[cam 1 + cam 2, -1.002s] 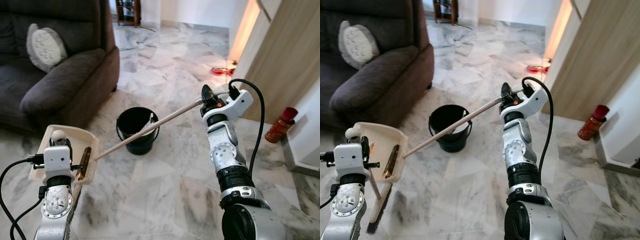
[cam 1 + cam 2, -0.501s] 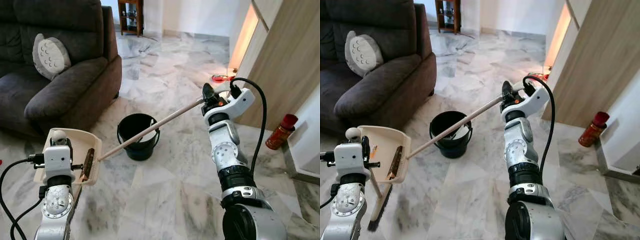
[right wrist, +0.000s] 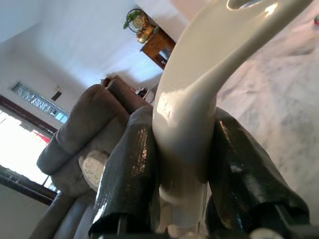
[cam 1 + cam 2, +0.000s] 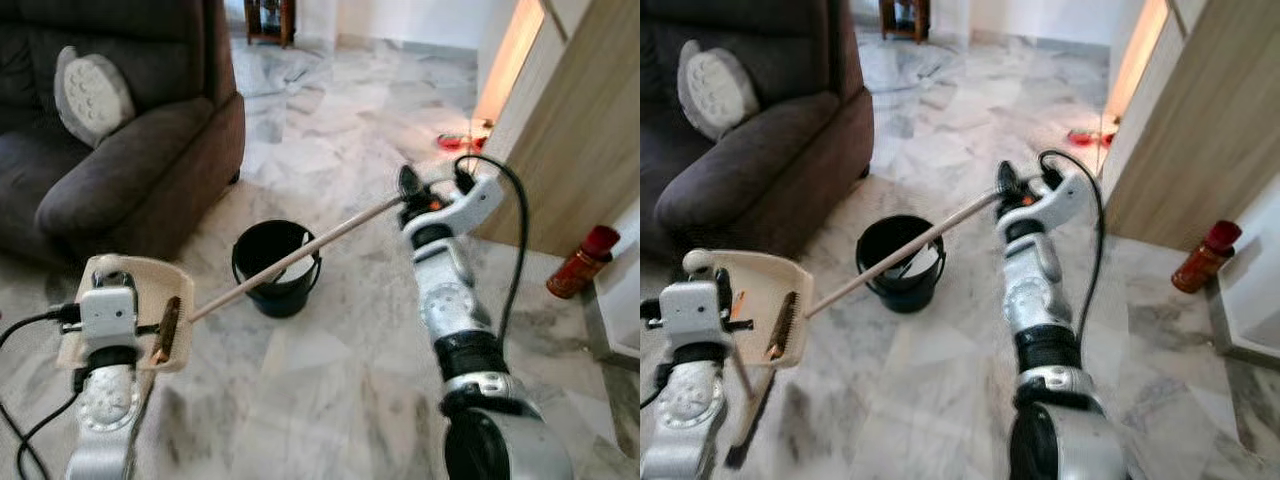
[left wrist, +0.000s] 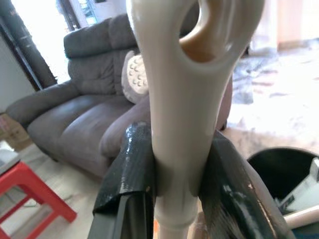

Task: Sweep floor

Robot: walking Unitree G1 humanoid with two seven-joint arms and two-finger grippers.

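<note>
The right gripper (image 3: 182, 164) is clamped on the cream plastic end of the long wooden dustpan handle (image 4: 300, 256), which slants over the black plastic bucket (image 4: 276, 262). The left gripper (image 5: 179, 164) squeezes the cream plastic end of the broom's (image 4: 140, 300) handle; a brown piece of litter rests inside the dustpan.

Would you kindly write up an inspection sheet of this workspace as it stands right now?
Surface: marble floor, pale with grey veins; no debris seen.
Job's things: cream dustpan raised off the floor, its pole slanting over the black bucket; broom with its brush head at the dustpan's mouth.
Clutter: red canister by the wall; red item on the floor further off.
Grippers: left gripper shut on the broom's handle; right gripper shut on the dustpan's handle end.
Cables: black cables on both arms, the right one looping free.
Surroundings: grey sofa with cushion; wooden panel at right.
</note>
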